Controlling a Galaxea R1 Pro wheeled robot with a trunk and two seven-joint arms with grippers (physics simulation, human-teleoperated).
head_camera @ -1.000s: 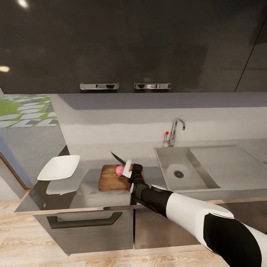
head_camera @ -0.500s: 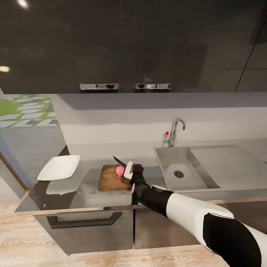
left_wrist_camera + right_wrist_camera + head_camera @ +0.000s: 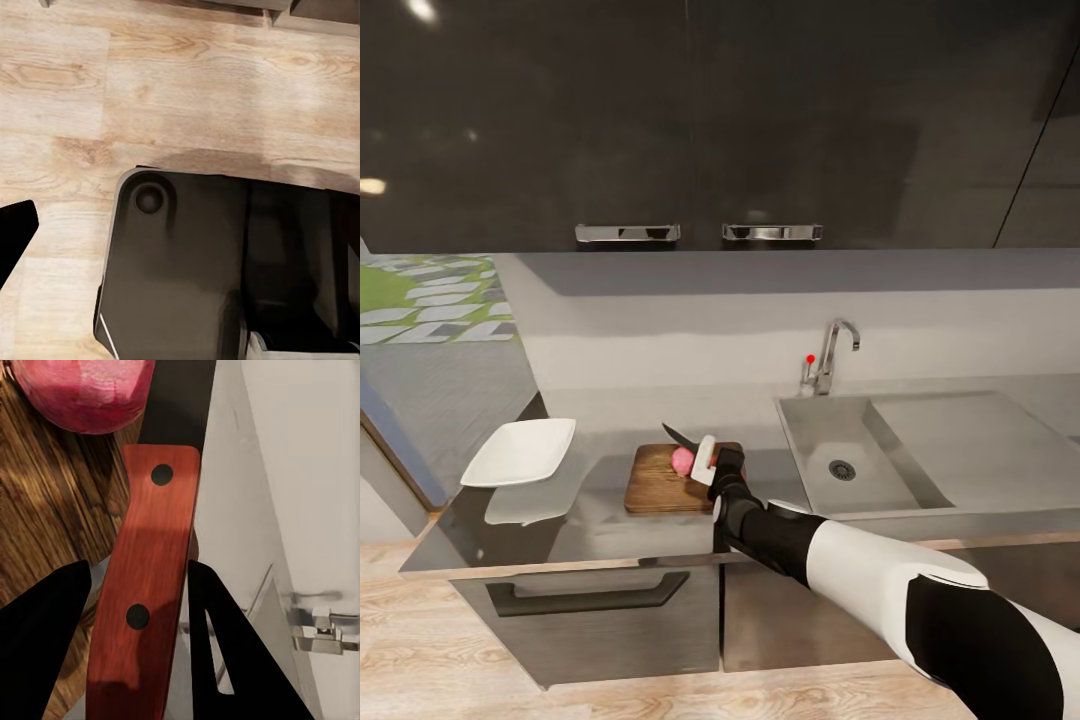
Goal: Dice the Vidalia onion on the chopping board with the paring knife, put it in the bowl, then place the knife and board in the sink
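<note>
right claw (image 3: 710,462): clamped on paring knife (image 3: 146,607), red handle between fingers, blade over the onion
Vidalia onion (image 3: 683,459): whole, on chopping board (image 3: 655,485)
board: on surface (image 3: 590,510), left of sink (image 3: 840,450)
bowl (image 3: 520,452): far left
left claw: cannot tell

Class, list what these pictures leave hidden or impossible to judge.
- Head view: whether the paring knife blade touches the Vidalia onion; too small.
- Right wrist view: the blade's tip, cut off by the edge.
- Left wrist view: left gripper's state; one dark finger at the edge.
</note>
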